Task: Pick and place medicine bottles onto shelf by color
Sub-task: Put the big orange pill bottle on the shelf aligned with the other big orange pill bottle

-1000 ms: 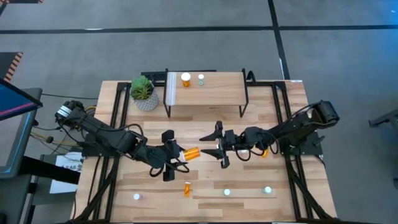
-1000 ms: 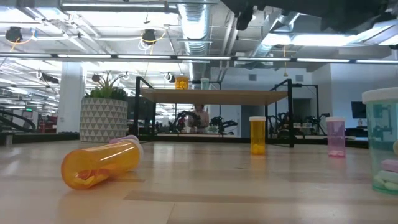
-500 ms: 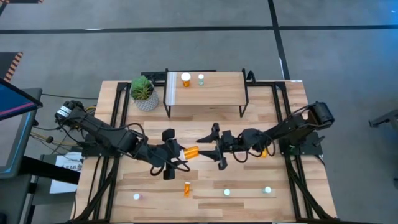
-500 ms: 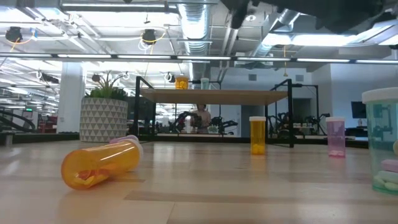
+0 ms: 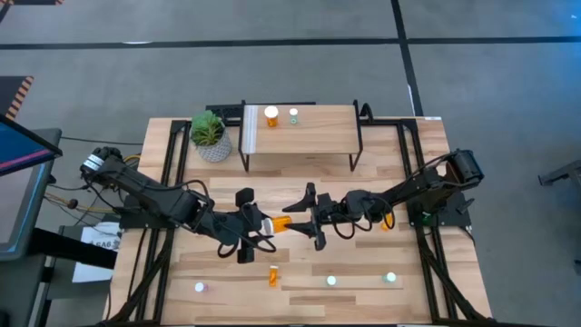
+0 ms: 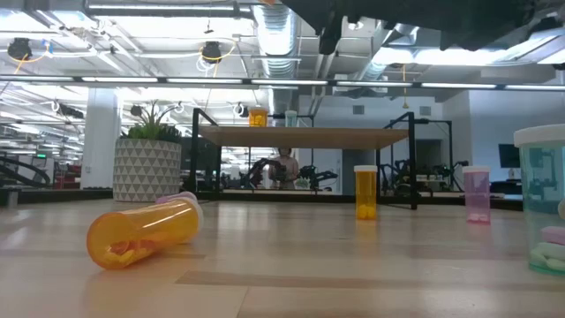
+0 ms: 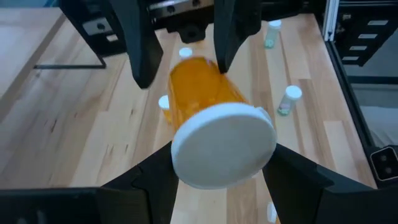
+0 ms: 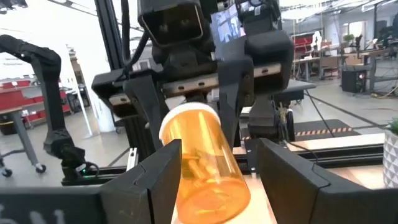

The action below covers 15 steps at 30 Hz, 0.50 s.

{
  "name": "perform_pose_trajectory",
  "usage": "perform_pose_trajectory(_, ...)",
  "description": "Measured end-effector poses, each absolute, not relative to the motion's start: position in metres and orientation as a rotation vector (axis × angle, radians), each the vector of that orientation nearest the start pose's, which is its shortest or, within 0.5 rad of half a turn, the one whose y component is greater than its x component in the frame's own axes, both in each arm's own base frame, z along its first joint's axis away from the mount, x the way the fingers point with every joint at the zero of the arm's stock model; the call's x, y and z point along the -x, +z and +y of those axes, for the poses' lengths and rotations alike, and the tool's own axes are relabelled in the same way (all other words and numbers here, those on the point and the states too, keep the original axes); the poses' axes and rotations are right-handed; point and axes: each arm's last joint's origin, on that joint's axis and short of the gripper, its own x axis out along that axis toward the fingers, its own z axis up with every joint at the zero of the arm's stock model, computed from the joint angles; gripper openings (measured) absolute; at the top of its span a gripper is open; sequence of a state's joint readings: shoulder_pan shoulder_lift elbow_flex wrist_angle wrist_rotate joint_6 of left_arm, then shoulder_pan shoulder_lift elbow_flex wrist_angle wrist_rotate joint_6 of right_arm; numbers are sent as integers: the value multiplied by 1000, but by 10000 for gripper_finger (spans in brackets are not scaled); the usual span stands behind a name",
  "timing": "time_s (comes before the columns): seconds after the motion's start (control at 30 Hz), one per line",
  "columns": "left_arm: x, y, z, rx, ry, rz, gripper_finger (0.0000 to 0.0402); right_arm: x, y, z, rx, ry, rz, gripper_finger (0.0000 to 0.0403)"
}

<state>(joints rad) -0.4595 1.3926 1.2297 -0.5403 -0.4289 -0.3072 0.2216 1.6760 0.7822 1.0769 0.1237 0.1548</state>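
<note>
A large orange medicine bottle (image 5: 280, 222) with a white cap (image 7: 224, 146) hangs above the table's middle, my left gripper (image 5: 260, 225) shut on it. My right gripper (image 5: 305, 218) is open, one finger (image 8: 158, 177) on each side of the bottle's base end (image 8: 208, 180); I cannot tell whether it touches. The shelf (image 5: 313, 136) at the far edge carries an orange bottle (image 5: 271, 114) and a teal one (image 5: 293, 115). On the near table an orange bottle (image 5: 273, 275) lies on its side, and a pink (image 5: 199, 287) and two teal bottles (image 5: 331, 282) stand. My left gripper pinches the large orange bottle at its capped end (image 7: 186, 171) between its two fingers (image 7: 152, 183). The fingers come from the table's left, slanting downward, along the bottle. The bottle is lifted clear of the table, roughly level, its base toward the table's right.
A potted plant (image 5: 211, 136) stands left of the shelf. A small orange bottle (image 5: 386, 223) stands under my right arm. In the low view a pink bottle (image 6: 476, 194) and a teal one (image 6: 543, 212) stand at the right.
My right gripper has moved toward the table's left and slightly down, up to the held orange bottle, so its open fingers now stand around the bottle's base end. The bottle has stayed where it was.
</note>
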Motion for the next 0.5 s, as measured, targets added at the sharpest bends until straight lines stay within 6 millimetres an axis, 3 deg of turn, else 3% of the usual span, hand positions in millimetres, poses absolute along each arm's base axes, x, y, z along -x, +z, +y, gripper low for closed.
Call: perform_pose_trajectory(0.5, -273, 343, -121, -45, 111, 540, 196, -336, 226, 71, -184, 96, -132, 230)
